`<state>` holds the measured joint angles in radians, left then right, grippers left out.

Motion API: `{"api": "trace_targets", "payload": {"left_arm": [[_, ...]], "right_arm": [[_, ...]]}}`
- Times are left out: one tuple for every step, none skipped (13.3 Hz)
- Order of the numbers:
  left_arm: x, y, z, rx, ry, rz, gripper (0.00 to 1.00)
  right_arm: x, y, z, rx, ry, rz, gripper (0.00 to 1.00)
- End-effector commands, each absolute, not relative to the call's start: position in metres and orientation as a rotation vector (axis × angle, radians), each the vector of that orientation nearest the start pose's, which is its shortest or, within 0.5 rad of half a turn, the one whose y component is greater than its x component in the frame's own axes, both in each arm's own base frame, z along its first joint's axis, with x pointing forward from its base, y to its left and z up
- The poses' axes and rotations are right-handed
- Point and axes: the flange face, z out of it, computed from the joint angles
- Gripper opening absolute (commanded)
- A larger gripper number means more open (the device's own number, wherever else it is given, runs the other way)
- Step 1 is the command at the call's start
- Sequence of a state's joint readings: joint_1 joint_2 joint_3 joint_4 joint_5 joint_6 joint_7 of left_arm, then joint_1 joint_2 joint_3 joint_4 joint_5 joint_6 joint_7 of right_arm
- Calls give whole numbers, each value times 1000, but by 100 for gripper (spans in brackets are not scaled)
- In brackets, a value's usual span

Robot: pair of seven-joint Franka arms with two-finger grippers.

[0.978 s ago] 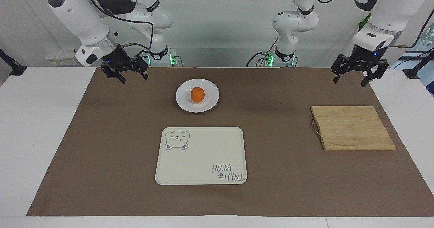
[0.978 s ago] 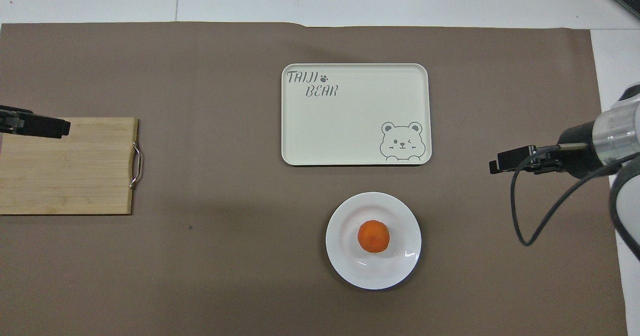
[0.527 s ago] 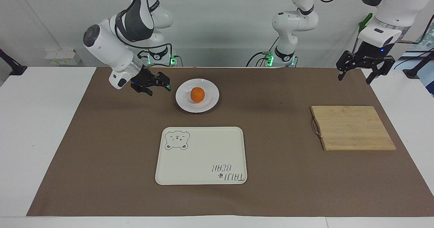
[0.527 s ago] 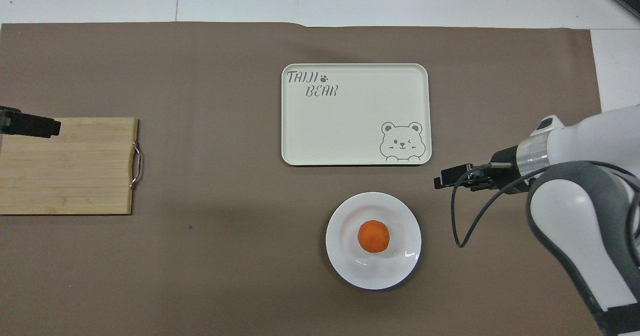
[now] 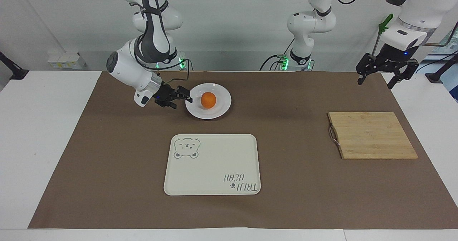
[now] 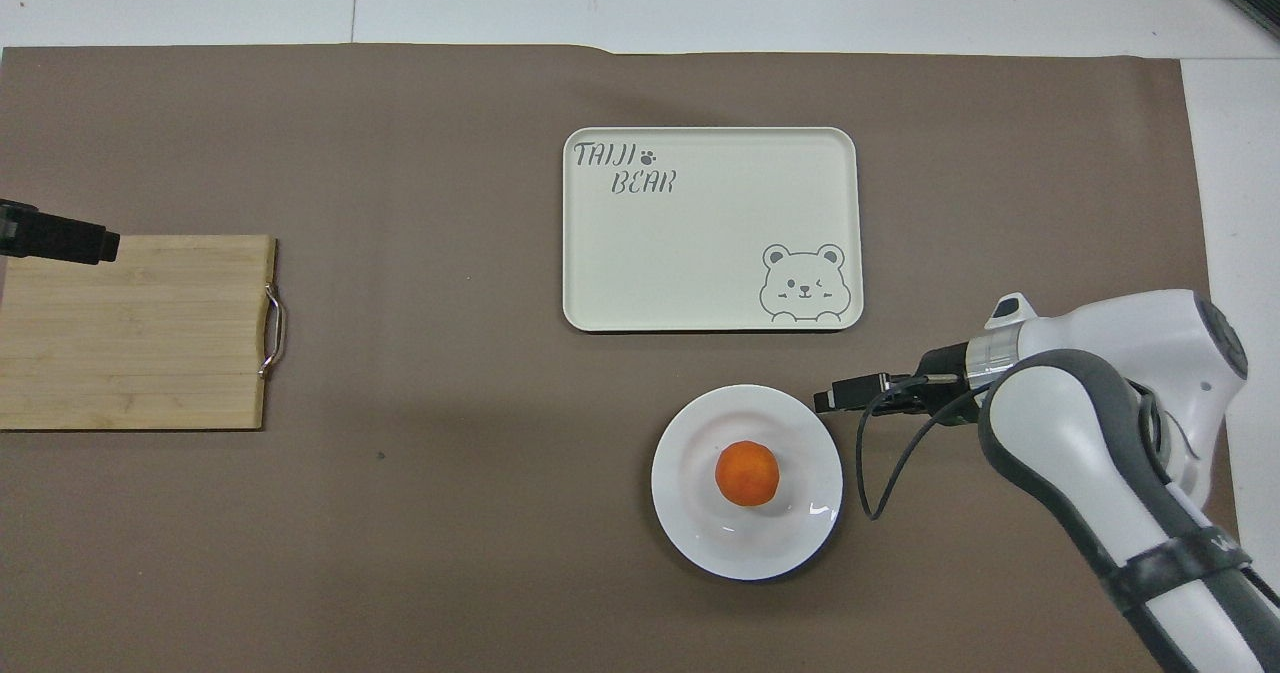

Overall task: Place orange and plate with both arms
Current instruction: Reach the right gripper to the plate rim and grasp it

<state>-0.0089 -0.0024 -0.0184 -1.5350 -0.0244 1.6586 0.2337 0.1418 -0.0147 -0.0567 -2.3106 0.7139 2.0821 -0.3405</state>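
Note:
The orange (image 5: 208,100) (image 6: 747,473) sits in the middle of the white plate (image 5: 222,104) (image 6: 795,433), which lies on the brown mat close to the robots. My right gripper (image 5: 182,102) (image 6: 833,397) is low beside the plate's rim, on the side toward the right arm's end of the table. It is open and holds nothing; I cannot tell whether it touches the rim. My left gripper (image 5: 375,82) (image 6: 95,246) hangs open and empty in the air over the mat's corner, by the cutting board's edge.
A cream tray (image 5: 214,162) (image 6: 700,253) with a bear drawing lies farther from the robots than the plate. A wooden cutting board (image 5: 372,135) (image 6: 130,333) with a metal handle lies toward the left arm's end. A brown mat covers the table.
My right arm has swung down and in from the mat's corner to the plate's rim. The left gripper has risen slightly. Plate and orange have not moved.

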Motion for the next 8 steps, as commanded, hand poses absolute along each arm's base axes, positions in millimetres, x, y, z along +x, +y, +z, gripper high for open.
{"api": "trace_targets", "payload": {"left_arm": [[562,-19,657,-3117,416,-183,100],[562,-19,656,-3117,416,-181,100],[561,-20,655,-3118,419,-171,100],[561,-20,655,-3118,421,-171,100],[561,-20,655,-3118,421,-169,100],[561,-20,655,-3118,421,-169,100],[561,-20,655,-3118,419,-169,100],[561,-20,655,-3119,416,-169,100]], "right_arm": [[475,59,314,-2441,27,146,100],[467,63,299,-2390,35,144,100],[462,64,290,-2371,41,138,100],[458,63,285,-2369,44,149,100],[454,63,281,-2367,50,161,100],[448,63,276,-2365,55,180,100],[444,62,275,-2351,67,189,100],[438,61,274,-2342,73,203,100]]}}
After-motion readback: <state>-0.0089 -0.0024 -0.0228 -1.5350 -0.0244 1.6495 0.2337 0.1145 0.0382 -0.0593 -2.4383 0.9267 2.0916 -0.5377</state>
